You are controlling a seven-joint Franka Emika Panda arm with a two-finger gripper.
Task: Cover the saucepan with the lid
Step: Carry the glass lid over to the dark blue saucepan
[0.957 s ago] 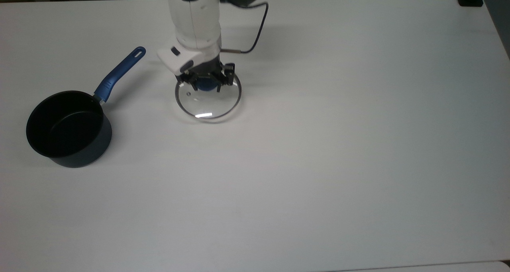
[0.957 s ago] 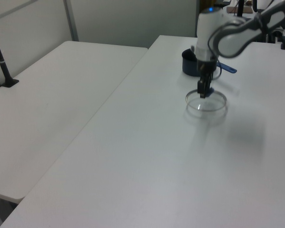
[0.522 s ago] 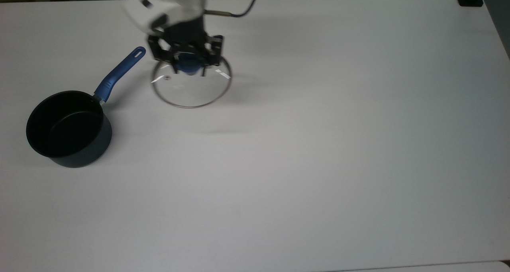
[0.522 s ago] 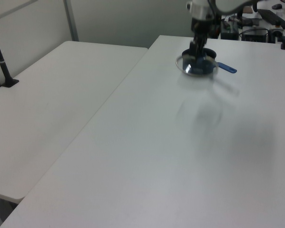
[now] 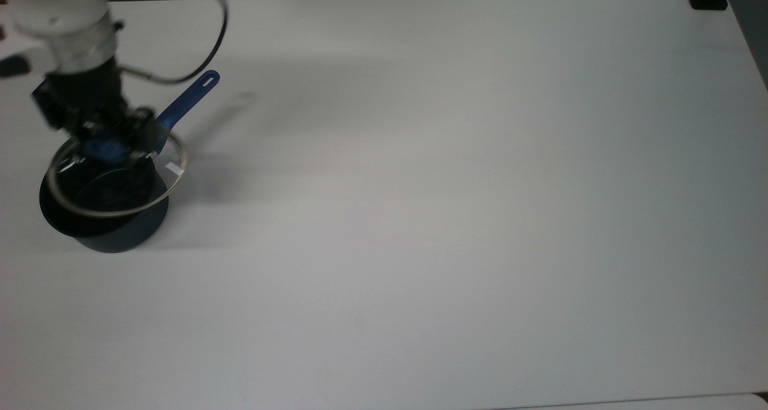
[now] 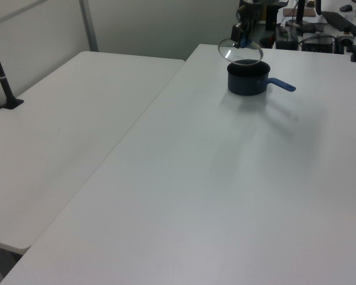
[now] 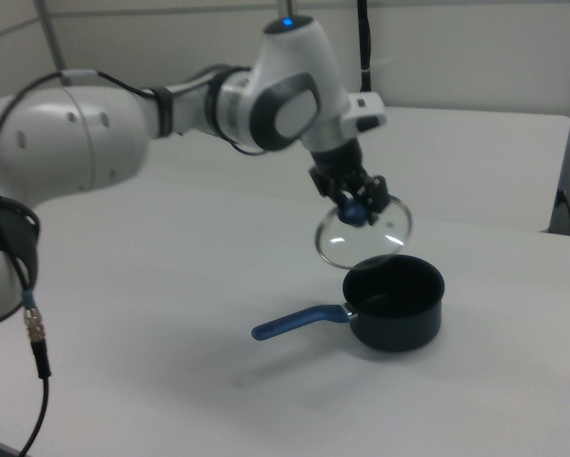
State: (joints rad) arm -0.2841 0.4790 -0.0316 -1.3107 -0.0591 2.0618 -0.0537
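- Gripper point(image 5: 108, 143): its 2 fingers are closed on the blue knob point(image 7: 357, 213) of the lid, carrying the lid in the air; the white arm point(image 7: 170, 109) reaches in from the right view's left.
- Lid point(image 5: 120, 185): a clear glass disc with a thin steel rim, held tilted above the saucepan and not touching it; in the top view it overlaps most of the pan's mouth and extends past it toward the top view's right.
- Saucepan point(image 7: 395, 303): stands upright on the white table point(image 5: 450, 188), black inside, dark grey-blue outside, near the top view's left edge.
- Handle point(image 5: 183, 105): long, blue, slotted at its end, pointing toward the top view's upper right and, in the right view, toward the right view's left.
- Cable point(image 5: 198, 56): a dark loop running from the wrist above the handle.
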